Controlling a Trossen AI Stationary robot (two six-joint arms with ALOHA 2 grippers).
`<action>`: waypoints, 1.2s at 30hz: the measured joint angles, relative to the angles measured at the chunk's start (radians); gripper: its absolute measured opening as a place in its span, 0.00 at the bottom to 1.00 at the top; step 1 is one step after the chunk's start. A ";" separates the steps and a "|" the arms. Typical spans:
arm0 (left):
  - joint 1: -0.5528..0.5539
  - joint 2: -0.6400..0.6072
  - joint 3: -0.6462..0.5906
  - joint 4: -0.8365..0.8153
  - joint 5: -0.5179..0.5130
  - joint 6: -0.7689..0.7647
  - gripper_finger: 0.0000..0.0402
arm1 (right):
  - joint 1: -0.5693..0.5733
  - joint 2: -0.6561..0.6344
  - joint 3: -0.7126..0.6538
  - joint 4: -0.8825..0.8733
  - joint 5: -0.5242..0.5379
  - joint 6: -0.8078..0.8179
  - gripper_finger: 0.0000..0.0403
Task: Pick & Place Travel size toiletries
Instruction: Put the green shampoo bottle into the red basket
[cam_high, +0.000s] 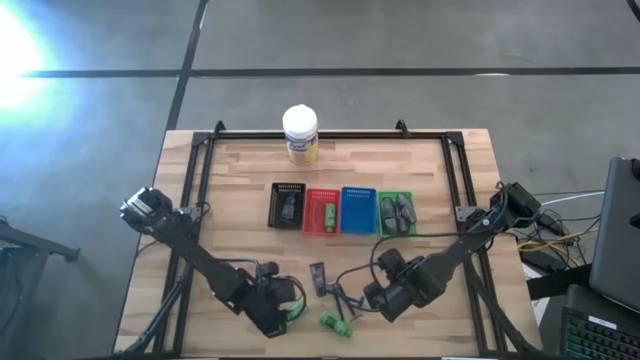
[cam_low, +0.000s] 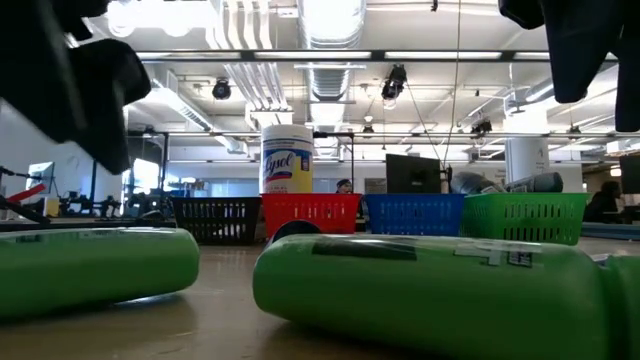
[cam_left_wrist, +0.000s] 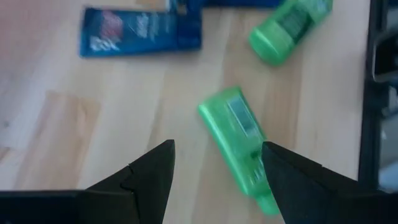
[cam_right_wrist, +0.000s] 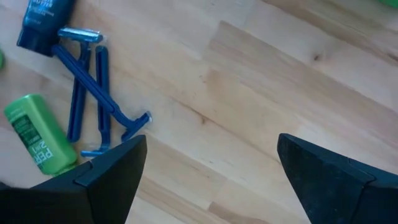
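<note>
The travel size toiletries, two bright green plastic bottles (cam_left_wrist: 239, 140), a dark blue tube (cam_left_wrist: 142, 30) and crossed blue razors (cam_right_wrist: 93, 87), were laid on the wooden table (cam_high: 240, 170) near its front edge. Grey oval containers (cam_high: 396, 210) were kept in the green tray (cam_high: 395, 232). The left gripper (cam_left_wrist: 214, 177) was held spread above one bottle; the right gripper (cam_right_wrist: 211, 168) was spread beside the razors.

Table (cam_high: 450, 170): wipes canister (cam_high: 300, 133) at the far edge. Before it, a row of four baskets (cam_high: 340, 211); the rightmost basket (cam_high: 395, 214) holds oval containers (cam_high: 397, 210). Near edge: tube (cam_high: 319, 277), three razors (cam_right_wrist: 93, 93) crossed beside it, two small bottles (cam_high: 335, 323) nearest, between both pincers.
</note>
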 joint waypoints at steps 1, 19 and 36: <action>0.000 0.003 0.000 0.011 -0.013 -0.013 0.61 | 0.000 0.000 0.000 -0.001 0.000 0.013 0.88; -0.089 0.138 0.015 0.166 -0.089 -0.253 0.61 | 0.008 0.000 0.000 -0.055 0.013 -0.028 0.83; -0.083 0.328 0.212 -0.071 -0.087 -0.159 0.61 | 0.013 0.000 0.000 -0.111 0.085 -0.311 0.90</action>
